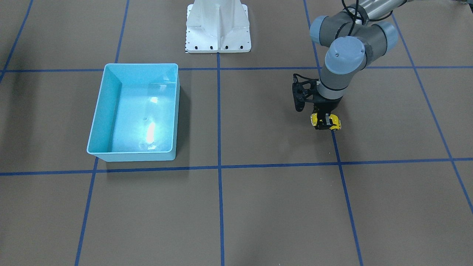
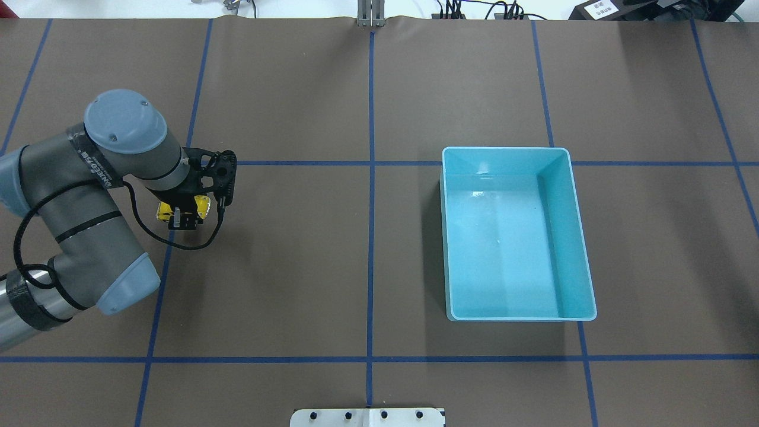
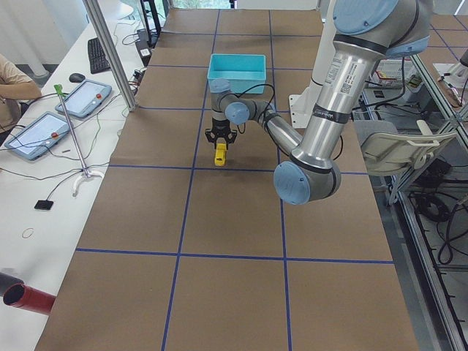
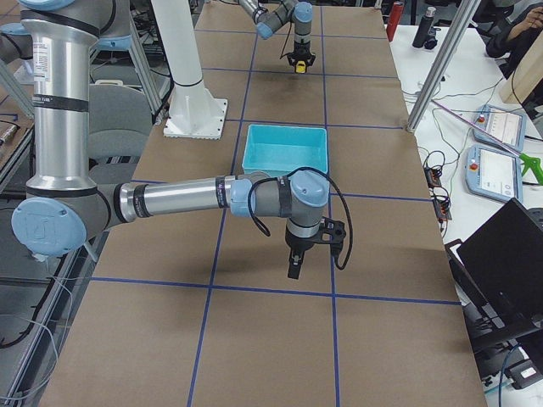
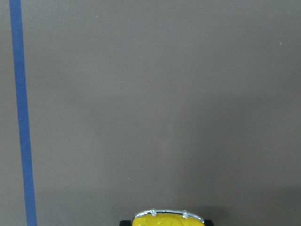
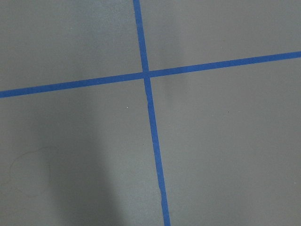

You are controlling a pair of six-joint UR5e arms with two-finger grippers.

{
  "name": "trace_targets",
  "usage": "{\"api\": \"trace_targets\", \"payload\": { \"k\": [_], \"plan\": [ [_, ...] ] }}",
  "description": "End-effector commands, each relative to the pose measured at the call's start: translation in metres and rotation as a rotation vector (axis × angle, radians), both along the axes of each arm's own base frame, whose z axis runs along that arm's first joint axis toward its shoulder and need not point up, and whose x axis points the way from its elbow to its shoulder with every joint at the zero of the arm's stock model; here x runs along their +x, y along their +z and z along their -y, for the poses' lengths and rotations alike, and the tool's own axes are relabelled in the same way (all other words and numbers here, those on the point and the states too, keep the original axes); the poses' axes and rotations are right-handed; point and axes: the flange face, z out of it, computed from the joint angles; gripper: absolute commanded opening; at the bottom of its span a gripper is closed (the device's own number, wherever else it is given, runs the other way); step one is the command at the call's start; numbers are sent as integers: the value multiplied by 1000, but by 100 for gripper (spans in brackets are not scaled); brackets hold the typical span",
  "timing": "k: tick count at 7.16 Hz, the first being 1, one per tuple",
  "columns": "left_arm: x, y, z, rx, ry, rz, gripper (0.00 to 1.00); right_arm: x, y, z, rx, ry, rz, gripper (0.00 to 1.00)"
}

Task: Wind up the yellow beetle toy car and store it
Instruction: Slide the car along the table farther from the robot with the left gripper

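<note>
- Small glossy bright-yellow beetle-shaped toy car (image 1: 335, 121) (image 2: 203, 206) (image 3: 220, 153) (image 4: 299, 68): rounded body, black wheels.
- Left wrist view: only one end shows at the bottom edge (image 5: 167, 219), with a thin chrome bumper strip and black gripper fingertips at either side.
- State: clamped across its middle by the black fingers of the left gripper (image 1: 324, 125) (image 2: 182, 220); yellow shows on both sides of them.
- Pose: upright, level, long axis along the table's length.
- Position: on the robot's left side of the brown table, over a blue tape line (image 2: 159, 279), well apart from the light-blue plastic bin (image 2: 578, 237).
- Wheel contact with the table: none.
</note>
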Motion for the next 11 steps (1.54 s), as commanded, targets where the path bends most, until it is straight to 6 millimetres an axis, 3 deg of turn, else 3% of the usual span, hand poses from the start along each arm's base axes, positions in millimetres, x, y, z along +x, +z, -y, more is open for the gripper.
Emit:
{"api": "trace_targets", "payload": {
  "k": [1,11],
  "plan": [
    [7,17,6,-7,0,7,0,0,0,0,0,0,1,100],
    [14,30,15,29,11,-41,0,-3,1,0,-3,-6,0,100]
  ]
}}
